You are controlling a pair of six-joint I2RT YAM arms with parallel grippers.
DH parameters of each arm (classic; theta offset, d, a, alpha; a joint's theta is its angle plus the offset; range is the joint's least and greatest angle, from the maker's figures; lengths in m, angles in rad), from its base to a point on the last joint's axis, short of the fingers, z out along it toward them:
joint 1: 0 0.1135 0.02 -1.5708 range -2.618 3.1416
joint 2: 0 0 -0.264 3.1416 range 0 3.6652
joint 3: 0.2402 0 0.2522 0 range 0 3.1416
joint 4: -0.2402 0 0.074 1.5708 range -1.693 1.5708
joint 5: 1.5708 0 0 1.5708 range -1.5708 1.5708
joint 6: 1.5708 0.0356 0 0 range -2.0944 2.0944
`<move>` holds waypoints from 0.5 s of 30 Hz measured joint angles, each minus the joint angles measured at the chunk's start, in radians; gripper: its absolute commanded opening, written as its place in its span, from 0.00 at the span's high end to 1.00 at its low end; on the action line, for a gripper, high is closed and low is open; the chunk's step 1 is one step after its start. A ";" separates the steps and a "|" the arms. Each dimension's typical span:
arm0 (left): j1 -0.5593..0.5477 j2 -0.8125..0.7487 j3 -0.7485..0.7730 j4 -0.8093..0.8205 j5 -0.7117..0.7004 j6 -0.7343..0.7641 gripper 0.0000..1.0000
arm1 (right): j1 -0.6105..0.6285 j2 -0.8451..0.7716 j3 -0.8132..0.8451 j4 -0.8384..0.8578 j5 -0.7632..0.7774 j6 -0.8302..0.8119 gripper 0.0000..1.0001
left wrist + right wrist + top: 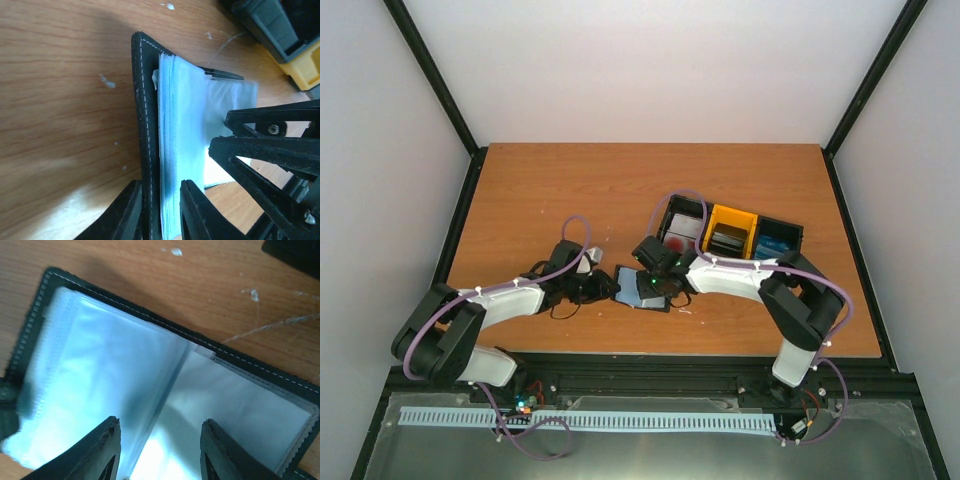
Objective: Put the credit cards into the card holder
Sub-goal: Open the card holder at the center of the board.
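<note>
The black card holder (638, 292) lies open on the table between my two arms, its clear sleeves fanned out. My left gripper (161, 187) is partly open and opening at the holder's left edge. My right gripper (161, 422) hangs open just over the sleeves (100, 355), with nothing between its fingers. In the left wrist view its fingertips (225, 145) touch a clear sleeve. The credit cards sit in the trays: a red-and-white one (680, 234), a grey one (725, 241), a blue one (775, 244).
A joined row of a black (670, 212), a yellow (745, 218) and another black tray (792, 228) stands right behind the right gripper. The yellow tray's corner (305, 75) shows in the left wrist view. Small white specks dot the wood.
</note>
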 measured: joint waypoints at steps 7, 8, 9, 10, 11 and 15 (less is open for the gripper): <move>0.000 0.000 0.000 -0.031 -0.061 -0.002 0.74 | 0.000 0.039 0.010 -0.017 0.002 0.004 0.51; 0.000 0.000 0.000 -0.033 -0.066 -0.002 0.73 | 0.000 0.041 0.012 -0.017 0.002 0.004 0.51; 0.000 0.000 0.000 -0.035 -0.071 -0.002 0.71 | 0.000 0.044 0.014 -0.016 0.002 0.004 0.50; 0.000 0.000 0.000 -0.038 -0.078 -0.002 0.69 | 0.000 0.047 0.014 -0.015 0.002 0.005 0.50; 0.000 0.000 0.000 -0.041 -0.085 -0.003 0.69 | 0.000 0.050 0.014 -0.015 0.002 0.005 0.51; 0.000 -0.006 0.000 -0.066 -0.130 -0.003 0.69 | 0.000 0.055 0.014 -0.013 0.002 0.005 0.63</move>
